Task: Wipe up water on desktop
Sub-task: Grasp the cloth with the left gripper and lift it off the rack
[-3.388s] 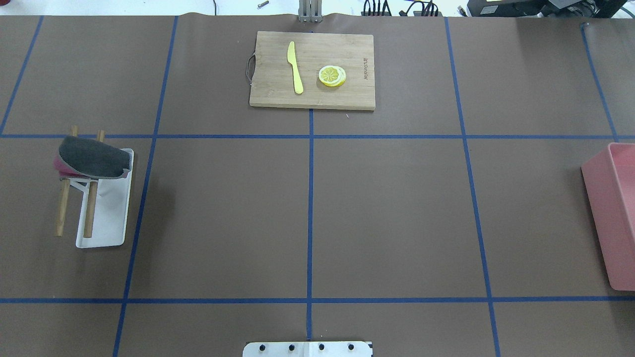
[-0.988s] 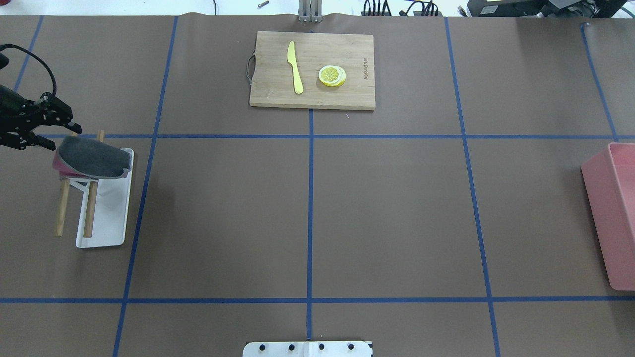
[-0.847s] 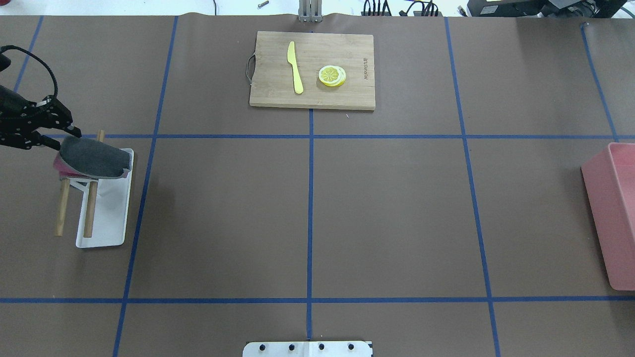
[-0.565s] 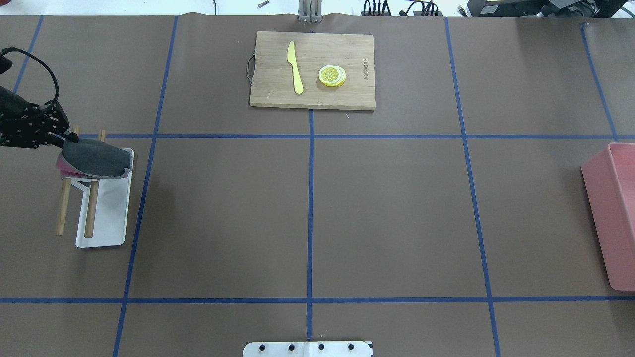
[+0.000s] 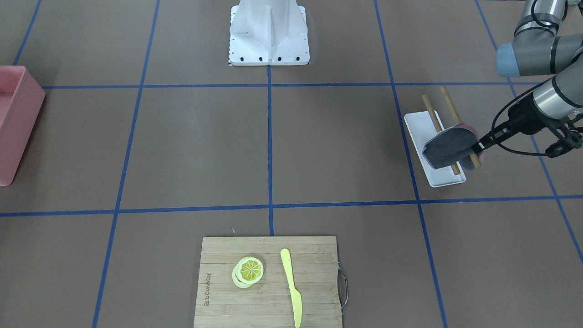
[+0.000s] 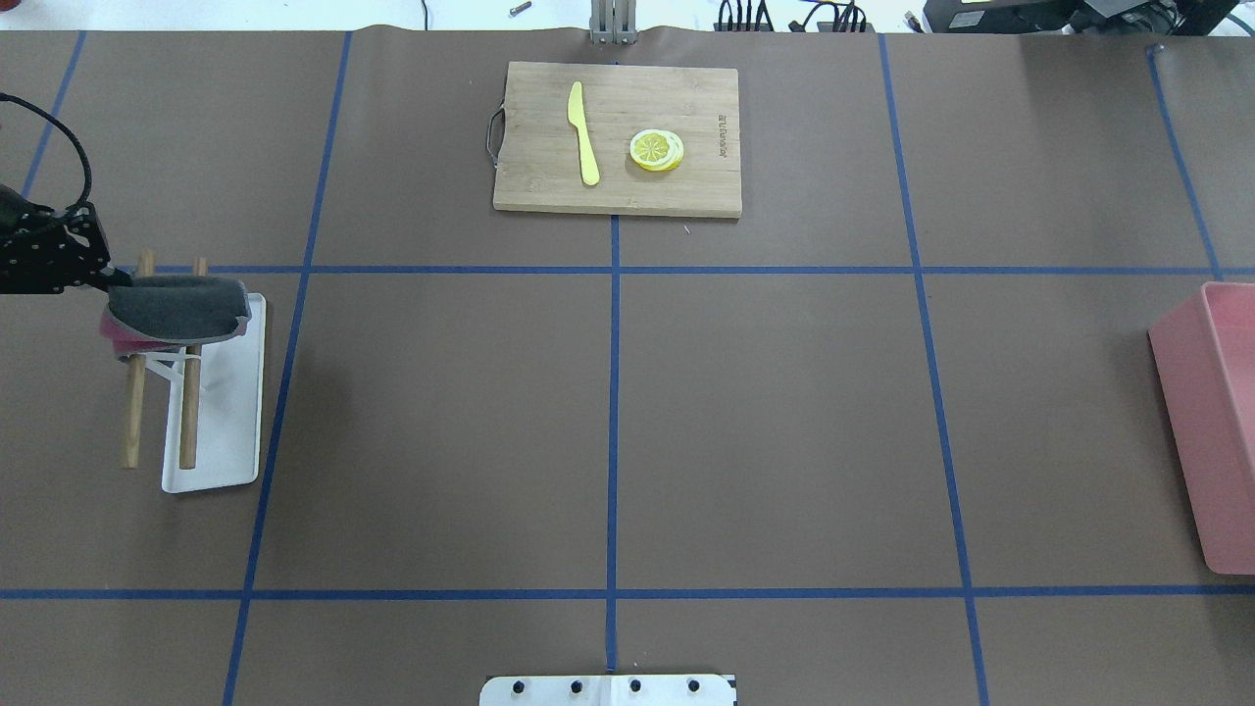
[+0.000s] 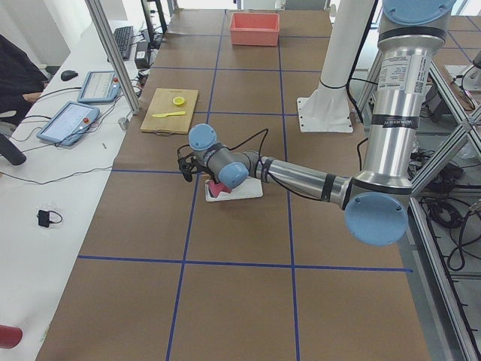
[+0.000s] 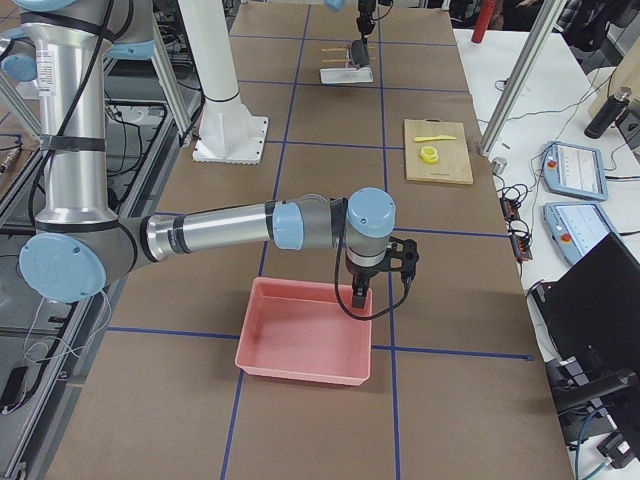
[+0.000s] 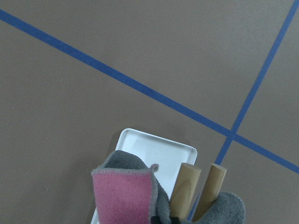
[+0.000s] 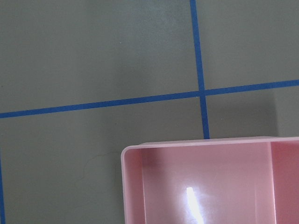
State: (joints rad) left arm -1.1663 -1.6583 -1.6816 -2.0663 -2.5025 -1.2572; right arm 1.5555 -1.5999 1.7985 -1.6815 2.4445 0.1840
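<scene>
The brown desktop (image 6: 784, 412) with blue tape lines shows no water that I can make out. A grey and pink cloth (image 6: 176, 304) hangs over a two-rod wooden rack (image 6: 188, 412) on a small white tray (image 6: 230, 412) at the left. My left gripper (image 6: 110, 281) is shut on the cloth's left edge; it also shows in the front-facing view (image 5: 482, 146) at the cloth (image 5: 448, 148). The left wrist view shows the cloth (image 9: 126, 196) close below. My right gripper (image 8: 357, 298) hangs over the pink bin (image 8: 300, 345); it is open.
A bamboo cutting board (image 6: 618, 137) with a yellow knife (image 6: 583, 132) and lemon slices (image 6: 656, 150) lies at the far middle. The pink bin (image 6: 1211, 422) stands at the right edge. The robot base plate (image 6: 608, 689) is at the near edge.
My left gripper came in from the left, reached the cloth's edge and closed on it. The cloth is drawn flatter, and the rack and tray have shifted slightly.
</scene>
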